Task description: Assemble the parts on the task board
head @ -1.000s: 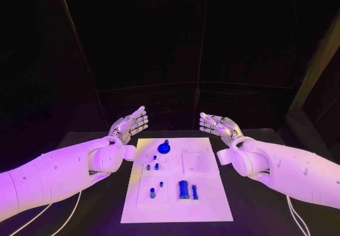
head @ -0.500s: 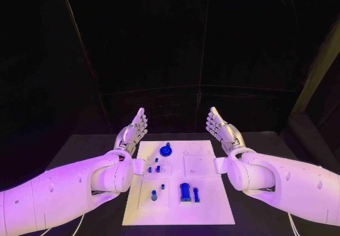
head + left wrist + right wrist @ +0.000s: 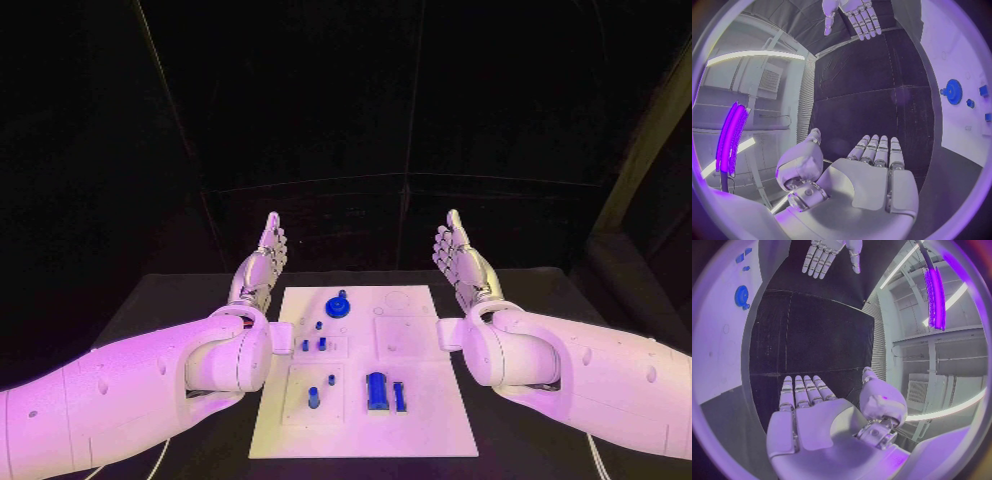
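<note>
Both hands have turned since a second ago. Left hand [image 3: 261, 264]: earlier tilted palm-up with fingers fanned toward the board's far end; now edge-on and upright, fingers straight and together, raised a little higher above the task board [image 3: 361, 420]. Right hand [image 3: 463, 262]: same change, mirrored. Both hold nothing. The forearms have swung inward alongside the board.
</note>
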